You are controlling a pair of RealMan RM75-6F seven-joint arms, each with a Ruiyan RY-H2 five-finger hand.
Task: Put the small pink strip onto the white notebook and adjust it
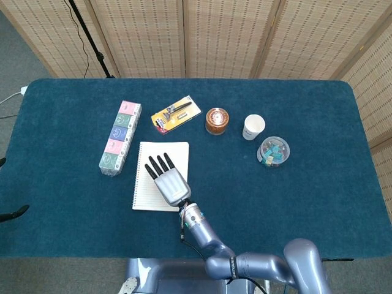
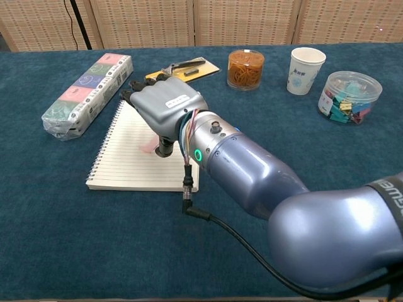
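The right hand [image 2: 165,111] lies palm-down over the notebook [image 2: 132,157], fingers stretched toward the tissue pack [image 2: 85,85]. The pink strip [image 2: 149,149] lies on the page under the palm, by the thumb; whether the hand grips it I cannot tell. The left hand [image 1: 3,164] barely shows at the table's edge.

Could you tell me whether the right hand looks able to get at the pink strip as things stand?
Probably yes: the right hand is over the notebook, its thumb down at the pink strip, with nothing between them.
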